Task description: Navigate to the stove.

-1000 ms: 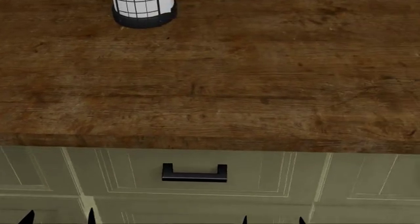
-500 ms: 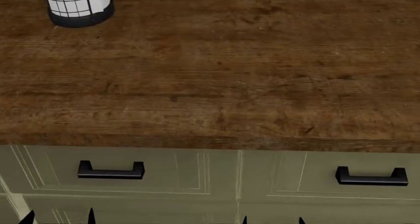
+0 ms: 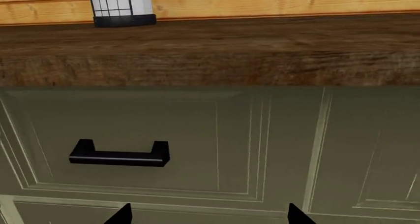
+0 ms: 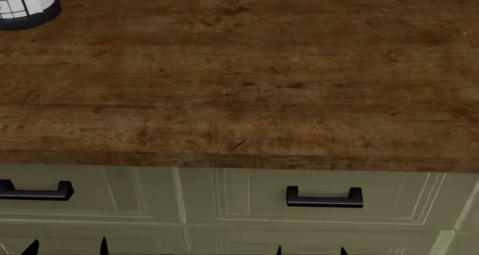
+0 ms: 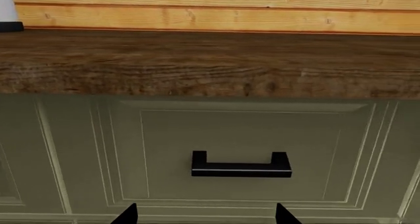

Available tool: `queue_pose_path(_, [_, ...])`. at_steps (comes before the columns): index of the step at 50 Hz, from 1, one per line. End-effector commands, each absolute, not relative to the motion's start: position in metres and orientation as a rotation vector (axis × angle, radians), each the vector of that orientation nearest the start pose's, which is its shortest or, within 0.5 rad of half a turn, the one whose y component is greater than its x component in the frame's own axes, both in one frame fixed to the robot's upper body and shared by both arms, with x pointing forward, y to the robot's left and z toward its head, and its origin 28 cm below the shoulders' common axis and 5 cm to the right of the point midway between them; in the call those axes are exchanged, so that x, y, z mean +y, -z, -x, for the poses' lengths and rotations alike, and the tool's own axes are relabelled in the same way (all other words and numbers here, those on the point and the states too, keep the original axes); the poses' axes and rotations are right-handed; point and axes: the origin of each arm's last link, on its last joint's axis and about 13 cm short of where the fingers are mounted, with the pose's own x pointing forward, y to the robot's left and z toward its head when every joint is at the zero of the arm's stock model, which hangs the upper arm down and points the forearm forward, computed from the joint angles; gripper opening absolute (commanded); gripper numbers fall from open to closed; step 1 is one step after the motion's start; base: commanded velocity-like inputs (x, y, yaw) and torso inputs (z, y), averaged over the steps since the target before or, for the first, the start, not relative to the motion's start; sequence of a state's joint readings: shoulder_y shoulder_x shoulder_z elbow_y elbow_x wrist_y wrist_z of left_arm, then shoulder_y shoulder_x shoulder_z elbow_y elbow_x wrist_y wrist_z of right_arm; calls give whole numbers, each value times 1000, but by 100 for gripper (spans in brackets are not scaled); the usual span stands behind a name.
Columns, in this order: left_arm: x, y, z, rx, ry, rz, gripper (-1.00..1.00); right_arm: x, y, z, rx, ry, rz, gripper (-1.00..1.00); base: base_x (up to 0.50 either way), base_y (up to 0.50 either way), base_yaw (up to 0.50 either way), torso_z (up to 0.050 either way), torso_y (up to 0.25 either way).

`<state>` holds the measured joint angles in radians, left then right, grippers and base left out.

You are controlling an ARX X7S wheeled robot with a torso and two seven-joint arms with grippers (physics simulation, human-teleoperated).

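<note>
Stove unseen; grainy wood counter [image 4: 247,81]; both grippers' [image 3: 206,216] [image 5: 204,214] pointed black tips parted, empty.

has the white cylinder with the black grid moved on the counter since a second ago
Cannot tell for sure. The white cylinder slid left in the head view, but the drawer handles slid left with it, so the robot's view most likely shifted right, not the cylinder.

A home kitchen is showing: a brown wood countertop [image 4: 247,75] is running over sage-green drawers [image 5: 239,155] with black bar handles [image 4: 324,199], plank wall [image 5: 217,10] behind
</note>
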<state>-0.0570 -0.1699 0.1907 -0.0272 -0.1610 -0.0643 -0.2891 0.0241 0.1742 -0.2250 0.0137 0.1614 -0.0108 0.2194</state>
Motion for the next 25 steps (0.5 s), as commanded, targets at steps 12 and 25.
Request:
queue_pose_path(12, [208, -12, -216, 30, -79, -26, 100, -94, -12, -211, 18, -2, 10, 100, -8, -500, 0, 0, 0])
queue_pose_path(25, [209, -12, -217, 31, -79, -24, 100, -93, -12, -212, 20, -2, 9, 100, -7, -500, 0, 0, 0])
